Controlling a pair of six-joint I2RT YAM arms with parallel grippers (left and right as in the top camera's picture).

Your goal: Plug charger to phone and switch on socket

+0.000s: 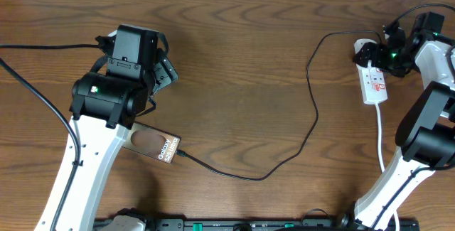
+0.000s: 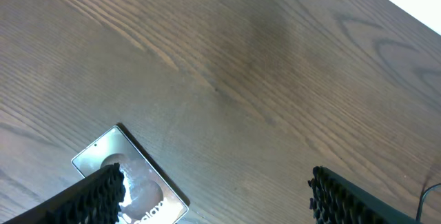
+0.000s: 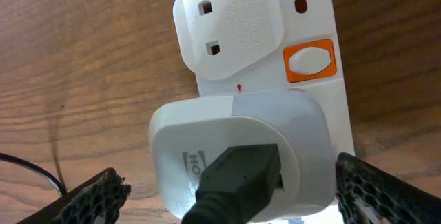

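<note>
The phone lies flat on the wooden table, its left part under my left arm; in the left wrist view the phone shows at the lower left, behind one fingertip. The thin black charger meets the phone's right end and curves up to the socket at the far right. My left gripper hovers open beyond the phone, its jaws wide over bare wood. My right gripper is open, straddling a white adapter with a black plug on the socket. An orange switch sits beside it.
An empty white outlet sits in the strip beyond the adapter. The strip's white cord runs towards the front edge past my right arm. A thick black robot cable crosses the left side. Table's far edge lies just behind the socket.
</note>
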